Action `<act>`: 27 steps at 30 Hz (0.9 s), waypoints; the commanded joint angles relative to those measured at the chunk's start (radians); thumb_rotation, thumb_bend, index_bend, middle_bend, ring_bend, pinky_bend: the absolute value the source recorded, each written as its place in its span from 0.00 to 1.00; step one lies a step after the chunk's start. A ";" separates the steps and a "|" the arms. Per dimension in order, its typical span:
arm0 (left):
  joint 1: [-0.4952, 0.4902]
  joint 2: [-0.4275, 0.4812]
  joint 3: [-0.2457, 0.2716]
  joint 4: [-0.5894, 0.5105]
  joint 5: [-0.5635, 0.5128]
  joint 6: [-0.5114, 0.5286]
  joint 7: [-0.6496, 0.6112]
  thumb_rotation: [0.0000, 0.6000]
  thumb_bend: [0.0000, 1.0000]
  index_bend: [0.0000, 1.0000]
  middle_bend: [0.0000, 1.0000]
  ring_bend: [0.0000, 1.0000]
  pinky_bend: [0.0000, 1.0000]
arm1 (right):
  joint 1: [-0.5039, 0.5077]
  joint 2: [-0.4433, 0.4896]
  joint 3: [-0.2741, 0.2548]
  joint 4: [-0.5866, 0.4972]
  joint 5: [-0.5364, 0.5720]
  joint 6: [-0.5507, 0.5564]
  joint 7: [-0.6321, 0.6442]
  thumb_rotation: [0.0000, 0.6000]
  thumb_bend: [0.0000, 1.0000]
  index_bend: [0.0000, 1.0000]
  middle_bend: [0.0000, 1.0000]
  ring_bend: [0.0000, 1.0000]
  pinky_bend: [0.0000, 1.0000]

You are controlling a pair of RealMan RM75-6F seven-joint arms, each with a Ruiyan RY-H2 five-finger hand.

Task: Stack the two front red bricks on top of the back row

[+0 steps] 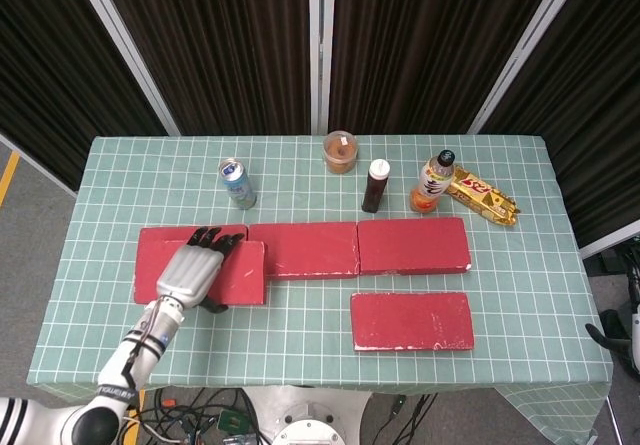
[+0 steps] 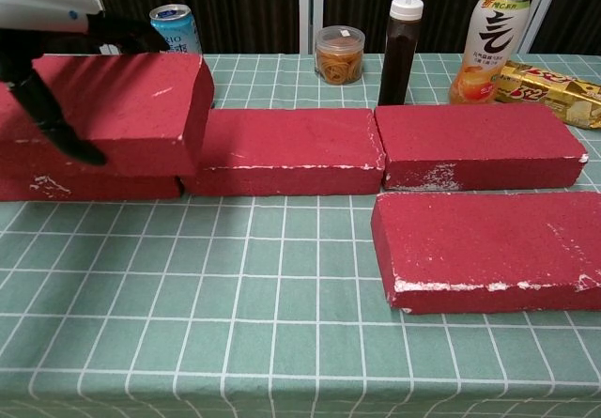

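My left hand [image 1: 193, 271] grips a red brick [image 1: 240, 273] from above, thumb on its front face, fingers across its top. The same hand [image 2: 45, 23] and held brick [image 2: 127, 108] show in the chest view. The brick sits over the back row's left brick [image 1: 147, 255], either on it or just above, with its right end reaching over the middle brick [image 1: 305, 250]. The back right brick [image 1: 413, 245] lies bare. One front brick [image 1: 412, 320] lies flat at the front right. A dark part of my right hand [image 1: 612, 340] shows past the table's right edge, its fingers unclear.
Behind the back row stand a drink can [image 1: 238, 183], a small jar [image 1: 340, 152], a dark bottle [image 1: 375, 185] and a juice bottle [image 1: 432, 183]. A gold snack pack [image 1: 483, 197] lies at the back right. The green checked cloth [image 1: 300, 315] covers the table.
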 commanded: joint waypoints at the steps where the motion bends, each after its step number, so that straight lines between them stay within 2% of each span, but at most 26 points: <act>1: -0.162 -0.080 -0.113 0.137 -0.227 0.005 0.035 1.00 0.03 0.03 0.21 0.00 0.00 | 0.000 0.002 0.000 0.000 0.002 -0.002 0.000 1.00 0.00 0.00 0.00 0.00 0.00; 8: -0.266 -0.148 -0.133 0.256 -0.403 -0.002 0.079 1.00 0.03 0.04 0.21 0.00 0.00 | 0.001 0.003 0.002 0.003 0.008 -0.008 0.002 1.00 0.00 0.00 0.00 0.00 0.00; 15: -0.303 -0.187 -0.098 0.304 -0.406 -0.040 0.080 1.00 0.03 0.04 0.21 0.00 0.00 | 0.004 -0.003 0.000 0.009 0.015 -0.021 -0.003 1.00 0.00 0.00 0.00 0.00 0.00; 27: -0.330 -0.207 -0.073 0.352 -0.415 -0.092 0.031 1.00 0.03 0.04 0.21 0.00 0.00 | 0.004 0.004 0.002 -0.001 0.014 -0.020 -0.003 1.00 0.00 0.00 0.00 0.00 0.00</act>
